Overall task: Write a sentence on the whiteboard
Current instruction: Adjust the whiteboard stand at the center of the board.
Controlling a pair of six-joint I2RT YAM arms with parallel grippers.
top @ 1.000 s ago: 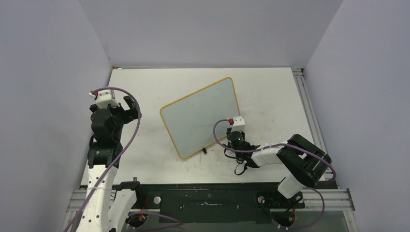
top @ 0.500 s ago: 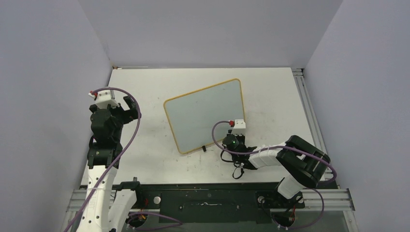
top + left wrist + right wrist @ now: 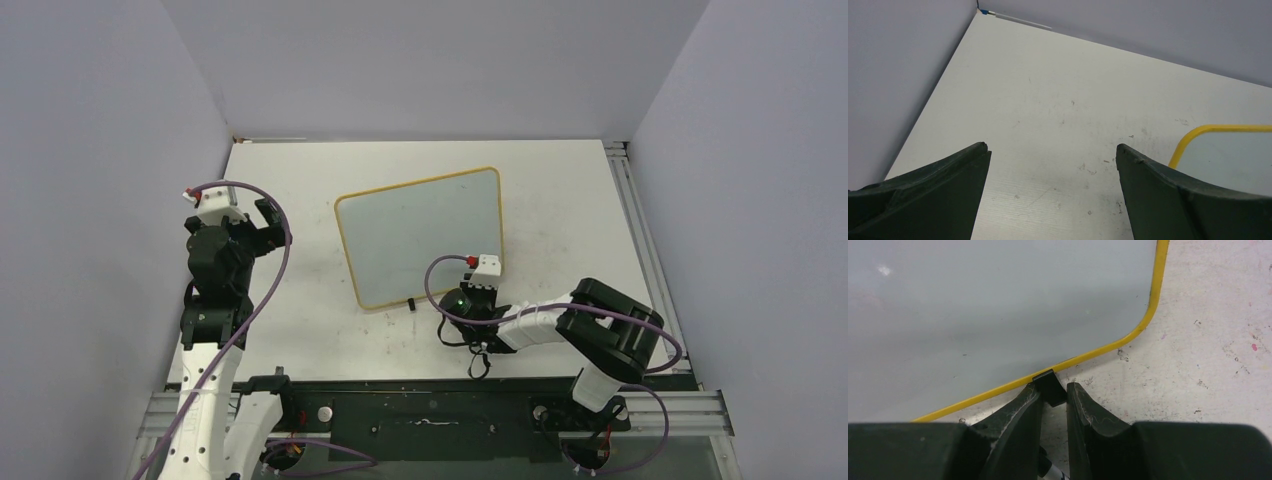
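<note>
The whiteboard (image 3: 420, 235), yellow-framed and glossy grey, lies mid-table (image 3: 560, 190). At the whiteboard's near edge, the right gripper (image 3: 1053, 388) is clenched on a black clip foot (image 3: 1049, 386). Well off the whiteboard's left side, the left gripper (image 3: 1052, 147) hangs released, jaws spread wide over the tabletop.

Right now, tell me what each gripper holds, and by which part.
The right gripper pinches the whiteboard by the black clip on its near edge; the left gripper holds nothing.
</note>
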